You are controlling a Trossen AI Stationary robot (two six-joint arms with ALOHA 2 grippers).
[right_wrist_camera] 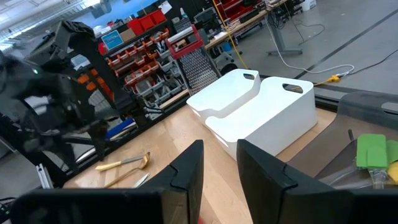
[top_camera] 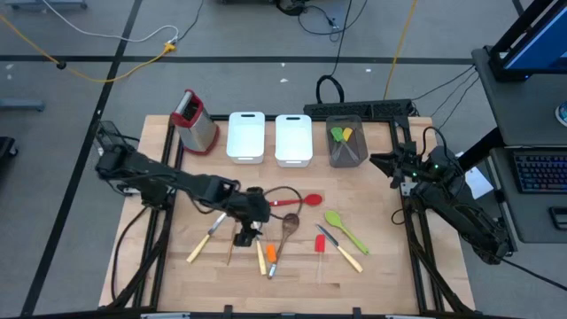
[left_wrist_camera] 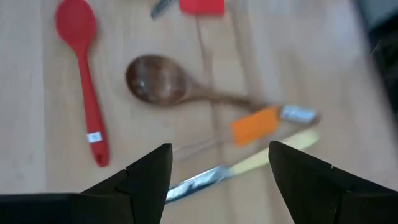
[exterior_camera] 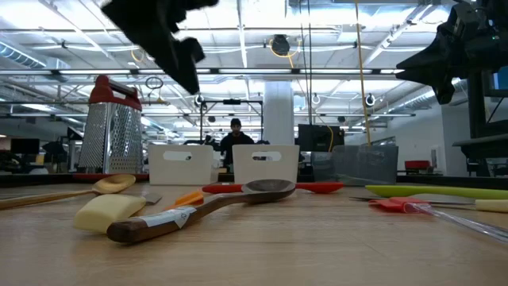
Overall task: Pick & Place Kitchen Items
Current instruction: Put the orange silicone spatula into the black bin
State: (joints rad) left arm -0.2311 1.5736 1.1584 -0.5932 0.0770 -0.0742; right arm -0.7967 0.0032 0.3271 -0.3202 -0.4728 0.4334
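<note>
The pale wooden slatted table point(top_camera: 381, 266) stood on a grey floor crossed by cables, with a bright shelved workshop and a seated person point(exterior_camera: 236, 137) beyond it. Along the far edge stood a red-topped metal box grater point(top_camera: 194, 121), two empty white rectangular plastic trays point(top_camera: 246, 136) and a grey translucent tray point(top_camera: 346, 142) holding green and yellow utensils. The other kitchen items lay scattered mid-table: a long red spoon point(left_wrist_camera: 81, 68), a dark round-bowled wooden spoon point(left_wrist_camera: 163, 81), an orange spatula point(left_wrist_camera: 255, 124), a cream-handled knife point(left_wrist_camera: 236, 168), a green spoon point(top_camera: 343, 229) and a gold spoon point(right_wrist_camera: 124, 162). The left gripper point(left_wrist_camera: 214, 168) hovered above the knife, fingers apart and empty. The right gripper point(right_wrist_camera: 219, 171) waited raised near the grey tray, fingers narrowly parted, holding nothing.
</note>
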